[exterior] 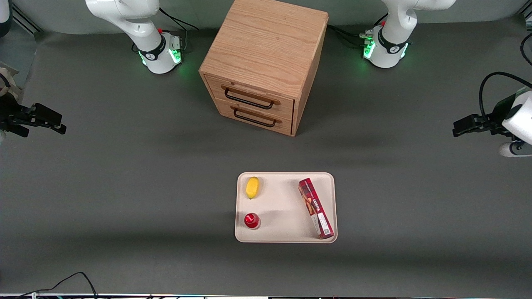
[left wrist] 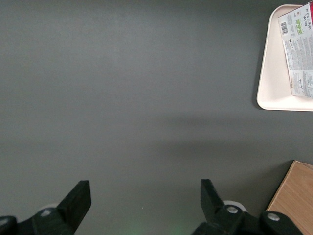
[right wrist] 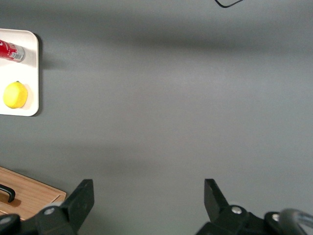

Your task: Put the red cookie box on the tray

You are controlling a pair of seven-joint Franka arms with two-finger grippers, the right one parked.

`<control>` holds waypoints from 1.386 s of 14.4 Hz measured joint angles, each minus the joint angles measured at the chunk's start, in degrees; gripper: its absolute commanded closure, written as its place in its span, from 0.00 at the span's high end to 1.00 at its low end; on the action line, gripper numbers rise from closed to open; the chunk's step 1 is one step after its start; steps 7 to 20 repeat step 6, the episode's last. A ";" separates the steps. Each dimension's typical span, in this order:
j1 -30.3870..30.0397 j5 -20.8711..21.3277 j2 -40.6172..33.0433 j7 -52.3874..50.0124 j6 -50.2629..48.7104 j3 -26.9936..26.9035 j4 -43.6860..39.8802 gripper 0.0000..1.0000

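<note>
The red cookie box (exterior: 316, 207) lies flat on the cream tray (exterior: 282, 203), along the tray's edge toward the working arm's end of the table. The left wrist view shows one tray corner (left wrist: 271, 73) with the box's white label end (left wrist: 298, 54) resting on it. My gripper (exterior: 457, 126) hangs over bare table at the working arm's end, well away from the tray. Its black fingers (left wrist: 80, 196) stand wide apart with nothing between them, so the gripper (left wrist: 145, 188) is open.
A wooden two-drawer cabinet (exterior: 266, 62) stands farther from the front camera than the tray; its corner (left wrist: 293, 196) shows in the left wrist view. A lemon (exterior: 252, 187) and a small round red object (exterior: 251, 220) also sit on the tray. A black cable (exterior: 75, 278) lies at the table's near edge.
</note>
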State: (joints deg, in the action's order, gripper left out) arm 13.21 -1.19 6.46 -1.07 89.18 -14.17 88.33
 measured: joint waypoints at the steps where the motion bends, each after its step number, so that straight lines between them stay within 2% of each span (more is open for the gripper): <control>1: 0.02 0.02 -0.17 0.53 -0.02 -0.27 0.03 1.00; 20: -1.35 0.46 -1.85 1.98 -0.17 -0.34 0.19 1.00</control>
